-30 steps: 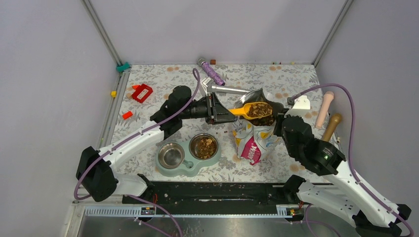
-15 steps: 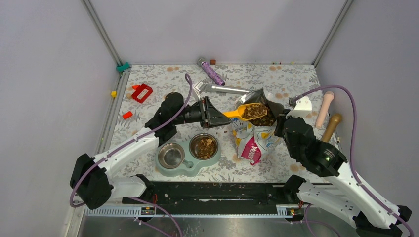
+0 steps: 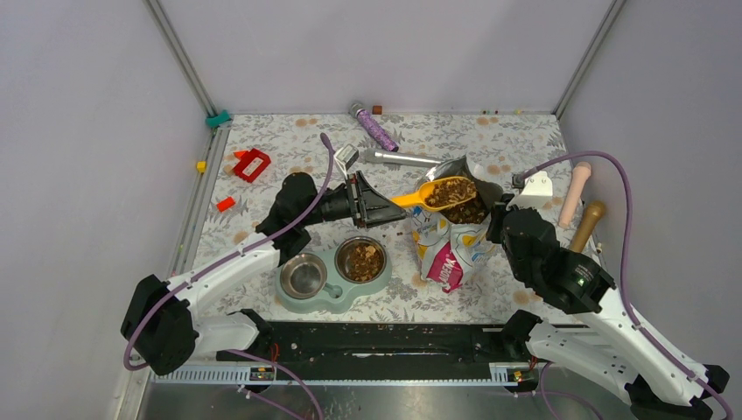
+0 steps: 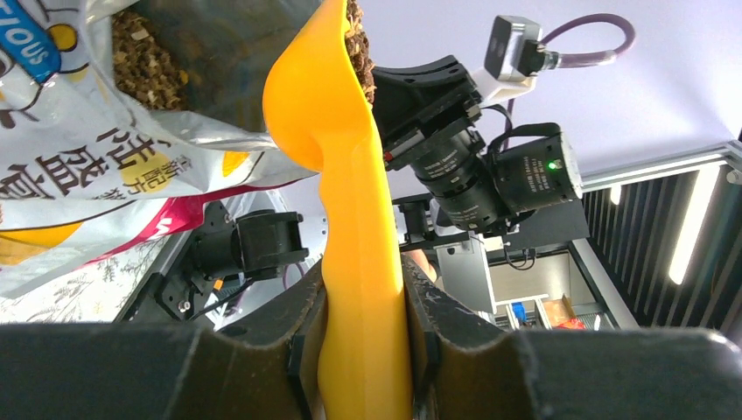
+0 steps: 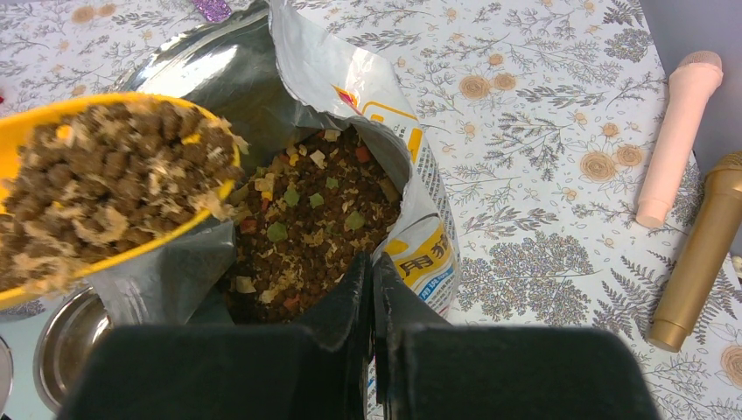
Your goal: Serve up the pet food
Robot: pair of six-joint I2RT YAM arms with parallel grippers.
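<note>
My left gripper (image 3: 385, 208) (image 4: 362, 280) is shut on the handle of the orange scoop (image 3: 418, 199) (image 4: 350, 219). The scoop's bowl is heaped with brown pet food (image 3: 450, 192) (image 5: 96, 184) and hangs level over the mouth of the open foil bag (image 3: 451, 249) (image 5: 350, 79). More pet food (image 5: 306, 227) fills the bag. On the bag's near right rim my right gripper (image 3: 494, 210) (image 5: 371, 262) is shut, holding it open. The pale green feeder (image 3: 331, 289) lies in front of the left arm. Its right bowl (image 3: 361, 259) holds kibble and its left bowl (image 3: 303, 275) is bare steel.
A pink microphone (image 3: 575, 192) and a gold one (image 3: 587, 224) lie right of the bag. A silver one (image 3: 402, 158) and a purple glitter one (image 3: 374, 127) lie behind it. Red plastic pieces (image 3: 251, 164) sit at the far left.
The left arm has drawn back to the left and turned its wrist, carrying the loaded scoop slightly left and up over the bag. The right arm and the bag have not moved.
</note>
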